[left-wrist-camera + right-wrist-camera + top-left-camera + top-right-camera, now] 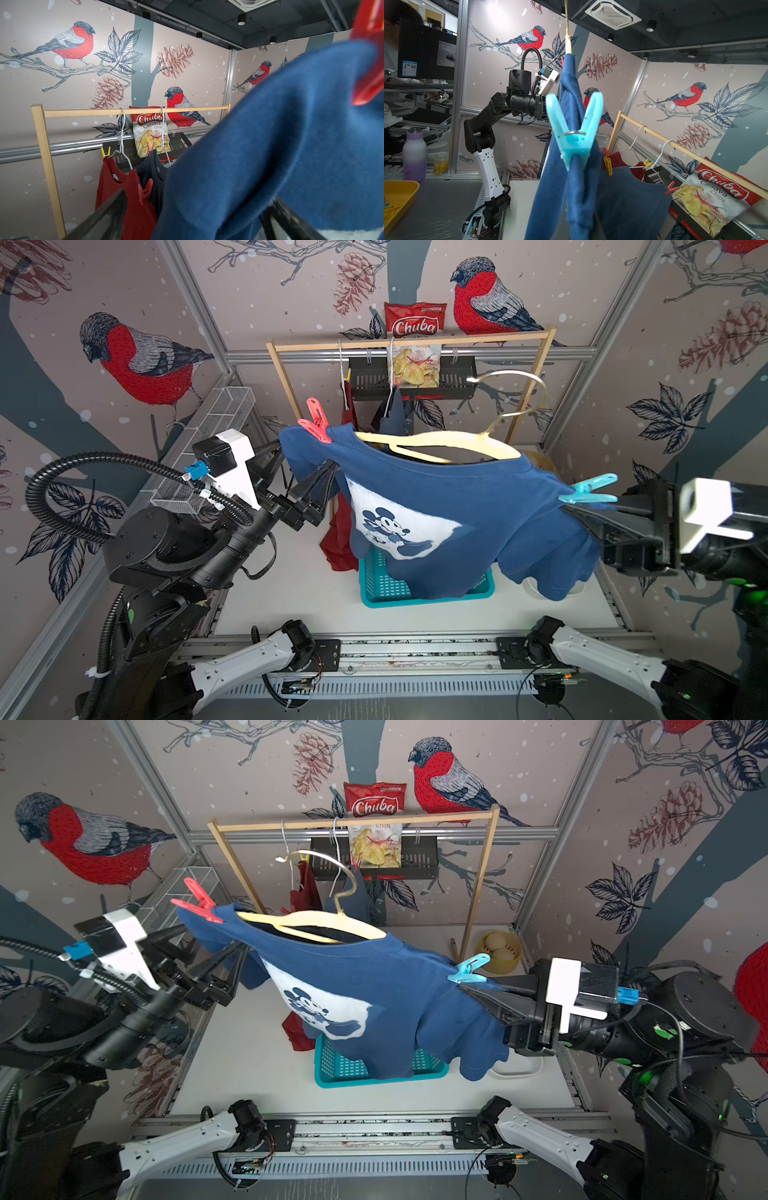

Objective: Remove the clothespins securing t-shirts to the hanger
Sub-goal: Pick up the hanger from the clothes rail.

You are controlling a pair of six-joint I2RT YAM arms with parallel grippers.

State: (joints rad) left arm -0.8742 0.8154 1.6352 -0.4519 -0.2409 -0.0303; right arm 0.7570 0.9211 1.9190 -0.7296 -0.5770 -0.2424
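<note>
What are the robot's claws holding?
The right claw pinches the blue shirt at its shoulder, just under the light blue clothespin. The left claw is open, holding nothing.

The blue t-shirt [478,497] is showing a white cartoon print [390,522] and carrying a red clothespin [320,429] and a light-blue clothespin [588,491].

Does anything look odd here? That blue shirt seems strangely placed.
Yes. The blue t-shirt is off the wooden rack: its yellow hanger tilts in mid-air, hook on nothing, while the right gripper pinches the shoulder cloth beside the light blue clothespin.
</note>
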